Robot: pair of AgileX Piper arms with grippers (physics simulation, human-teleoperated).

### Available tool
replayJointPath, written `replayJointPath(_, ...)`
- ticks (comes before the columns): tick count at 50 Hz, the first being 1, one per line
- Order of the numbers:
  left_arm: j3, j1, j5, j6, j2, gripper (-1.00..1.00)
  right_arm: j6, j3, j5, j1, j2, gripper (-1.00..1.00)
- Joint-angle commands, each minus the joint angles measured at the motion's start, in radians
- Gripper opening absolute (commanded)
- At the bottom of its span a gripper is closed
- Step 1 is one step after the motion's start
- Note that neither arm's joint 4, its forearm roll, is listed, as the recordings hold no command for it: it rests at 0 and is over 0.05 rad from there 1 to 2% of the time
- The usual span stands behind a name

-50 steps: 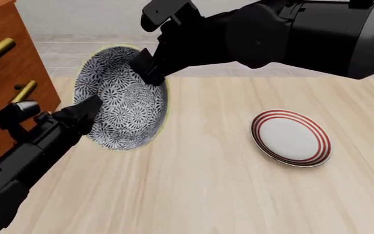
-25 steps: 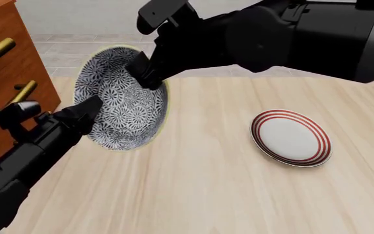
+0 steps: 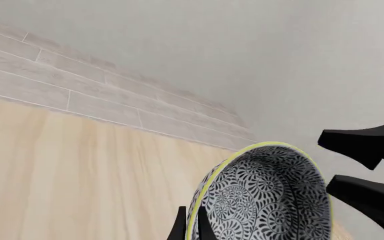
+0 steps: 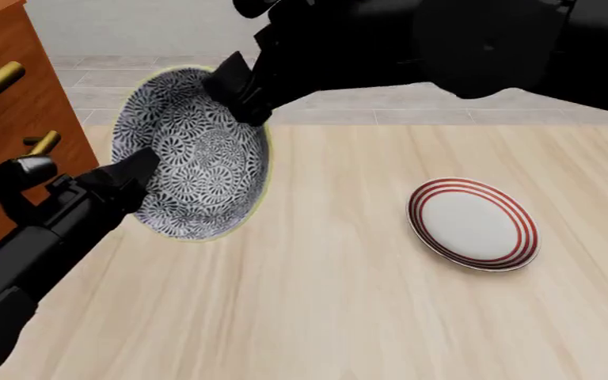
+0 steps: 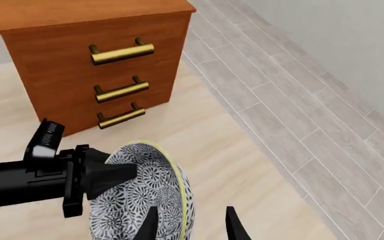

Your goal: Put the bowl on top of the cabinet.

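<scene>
You've got the bowl (image 4: 191, 154) tipped on edge, off the desk (image 4: 336, 301), inside facing the front cam. It hangs between both arms, just beside the cabinet (image 4: 9, 127) but well below its top.

R gripper (image 4: 243, 95) pinches the near lower rim: in the R wrist view one of its fingers (image 5: 150, 225) sits inside the rim and the other outside, so it's clamped on the bowl and likely carrying the weight.

L gripper (image 4: 135, 178) sits at the far upper rim. L wrist view shows thin tips (image 3: 192, 227) either side of the yellowish edge, so they look clamped on the rim too, prob. to stop the bowl swinging.

Plate (image 4: 473, 223) lies flat on the desk, well apart, no bearing here.

Judgement: mid-lift. You need height, then level the bowl over the cabinet top.
</scene>
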Motion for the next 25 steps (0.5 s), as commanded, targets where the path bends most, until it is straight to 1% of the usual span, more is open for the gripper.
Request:
replayJointPath(1, -0.017, 0.008, 0.046, 0.025, -0.044, -1.00, 0.010, 0.035, -0.009, 0.015, -0.075, 1.00)
replayJointPath(3, -0.024, 0.006, 0.066, 0.028, -0.057, -1.00, 0.033, 0.048, -0.017, 0.008, -0.099, 1.00)
replayJointPath(5, -0.031, 0.003, 0.090, 0.037, -0.077, -1.00, 0.037, 0.062, -0.028, 0.003, -0.127, 1.00)
replayJointPath(6, -0.033, 0.002, 0.098, 0.037, -0.084, -1.00, 0.058, 0.066, -0.031, -0.001, -0.144, 1.00)
replayJointPath(9, -0.039, 0.005, 0.115, 0.041, -0.098, -1.00, 0.059, 0.083, -0.046, 0.008, -0.178, 1.00)
replayJointPath(10, -0.041, 0.004, 0.123, 0.043, -0.104, -1.00, 0.069, 0.093, -0.053, -0.009, -0.193, 1.00)
replayJointPath(12, -0.046, 0.004, 0.138, 0.048, -0.113, -1.00, 0.086, 0.110, -0.069, 0.002, -0.217, 1.00)
replayJointPath(13, -0.050, 0.004, 0.147, 0.047, -0.120, -1.00, 0.075, 0.131, -0.090, 0.002, -0.242, 1.00)
replayJointPath(15, -0.059, 0.003, 0.174, 0.052, -0.138, -1.00, 0.110, 0.157, -0.103, -0.004, -0.272, 1.00)
replayJointPath(20, -0.078, -0.002, 0.226, 0.059, -0.169, -1.00, 0.127, 0.215, -0.152, 0.002, -0.328, 1.00)
replayJointPath(23, -0.093, -0.010, 0.266, 0.060, -0.188, -1.00, 0.146, 0.250, -0.169, -0.019, -0.360, 1.00)
replayJointPath(24, -0.099, -0.016, 0.283, 0.057, -0.199, -1.00, 0.171, 0.256, -0.170, -0.032, -0.367, 1.00)
replayJointPath(25, -0.104, -0.029, 0.296, 0.053, -0.210, -1.00, 0.177, 0.260, -0.170, -0.038, -0.369, 1.00)
